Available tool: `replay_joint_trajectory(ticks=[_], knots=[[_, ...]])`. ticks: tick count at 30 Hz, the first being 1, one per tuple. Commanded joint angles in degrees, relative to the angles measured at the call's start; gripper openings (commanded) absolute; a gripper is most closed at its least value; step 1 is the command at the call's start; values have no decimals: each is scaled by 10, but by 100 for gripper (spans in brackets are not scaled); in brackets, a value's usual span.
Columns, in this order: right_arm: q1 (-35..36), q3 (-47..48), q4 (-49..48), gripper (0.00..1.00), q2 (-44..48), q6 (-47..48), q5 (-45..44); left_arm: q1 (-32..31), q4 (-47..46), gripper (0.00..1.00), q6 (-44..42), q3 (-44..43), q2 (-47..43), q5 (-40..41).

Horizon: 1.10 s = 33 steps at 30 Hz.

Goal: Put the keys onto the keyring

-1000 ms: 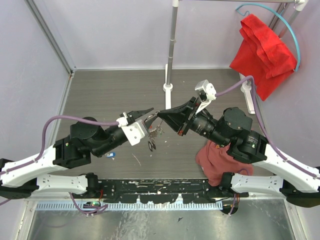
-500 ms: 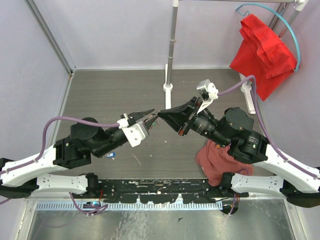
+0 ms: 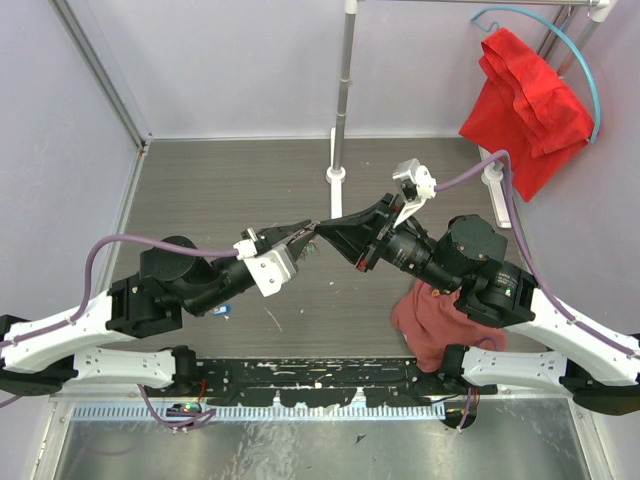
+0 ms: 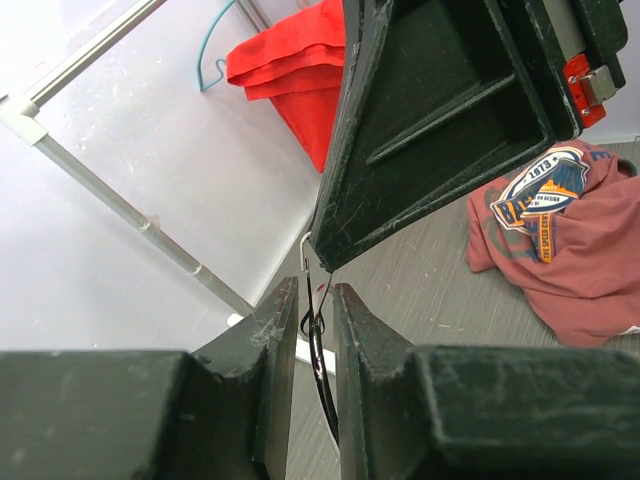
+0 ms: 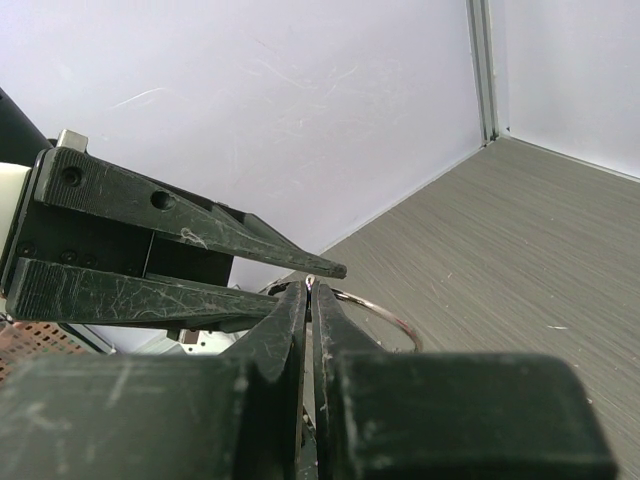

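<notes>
Right gripper (image 5: pixel 308 290) clenching on keyring (image 5: pixel 395 315), holding thin wire loop in air above middle of table (image 3: pixel 220 190). Left gripper (image 3: pixel 302 239) meeting it tip to tip, fingers narrowly apart, straddling loop. They are not pinching wire yet. Maroon shirt (image 3: pixel 435 320) lying beneath right arm.

Silver keyring (image 5: pixel 396 316), red cloth (image 3: pixel 520 95), maroon shirt (image 3: pixel 425 315)
</notes>
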<state>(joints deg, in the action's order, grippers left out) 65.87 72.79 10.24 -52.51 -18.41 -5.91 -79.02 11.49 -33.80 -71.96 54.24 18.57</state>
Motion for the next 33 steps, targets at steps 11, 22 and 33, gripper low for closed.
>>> replay_joint_trajectory(ticks=[11, 22, 33], knots=[[1, 13, -51, 1, 3, -7, 3, -8, -30, 24, -9, -5, 5, 8], [1, 14, -47, 1, 6, -7, -1, -11, -13, 0, -6, -15, 7, 16], [1, 16, -30, 30, 38, 13, -37, -11, 21, 0, -26, -25, 8, 28]])
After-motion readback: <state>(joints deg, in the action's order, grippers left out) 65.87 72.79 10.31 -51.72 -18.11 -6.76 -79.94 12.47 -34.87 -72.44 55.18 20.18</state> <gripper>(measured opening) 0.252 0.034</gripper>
